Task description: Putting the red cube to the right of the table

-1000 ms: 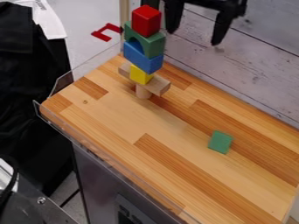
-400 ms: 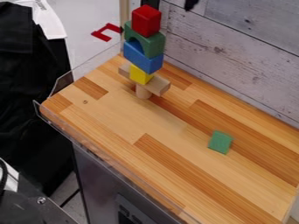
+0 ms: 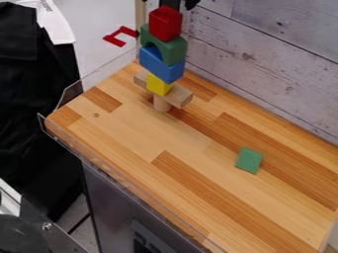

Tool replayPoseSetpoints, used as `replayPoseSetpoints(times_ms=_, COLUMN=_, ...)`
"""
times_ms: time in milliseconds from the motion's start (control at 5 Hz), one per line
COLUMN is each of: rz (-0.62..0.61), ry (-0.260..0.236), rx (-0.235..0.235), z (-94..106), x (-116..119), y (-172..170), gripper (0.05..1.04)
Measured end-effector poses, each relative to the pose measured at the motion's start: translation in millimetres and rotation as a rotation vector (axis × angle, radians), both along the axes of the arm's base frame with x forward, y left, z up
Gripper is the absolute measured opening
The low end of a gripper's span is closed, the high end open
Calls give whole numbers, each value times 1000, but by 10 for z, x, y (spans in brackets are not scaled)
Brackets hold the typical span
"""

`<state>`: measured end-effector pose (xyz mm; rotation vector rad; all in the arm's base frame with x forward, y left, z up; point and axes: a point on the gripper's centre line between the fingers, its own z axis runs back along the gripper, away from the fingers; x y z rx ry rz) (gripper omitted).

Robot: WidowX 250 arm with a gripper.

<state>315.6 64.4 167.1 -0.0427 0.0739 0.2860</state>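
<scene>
Red cube (image 3: 164,23) stands upright, equal-sided, one edge toward the camera; whether the jaws are apart, I cannot tell.

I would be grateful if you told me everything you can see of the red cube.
The red cube is a plain block with flat faces and straight edges, perhaps painted wood. It looks whole and sits upright at the top of the block tower, its underside resting on the green arch block, with one vertical edge turned toward the camera. Part of the black gripper shows above and to its right in the picture; whether they touch I cannot tell.
</scene>
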Motion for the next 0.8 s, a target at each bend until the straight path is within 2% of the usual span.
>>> replayPoseSetpoints(times_ms=400, rz=-4, ry=37, rx=-1, z=-110, x=11, y=25, gripper=998)
replayPoseSetpoints(times_ms=800, rz=-3, ry=129, rx=-27, z=-385, x=-55, y=3, gripper=969)
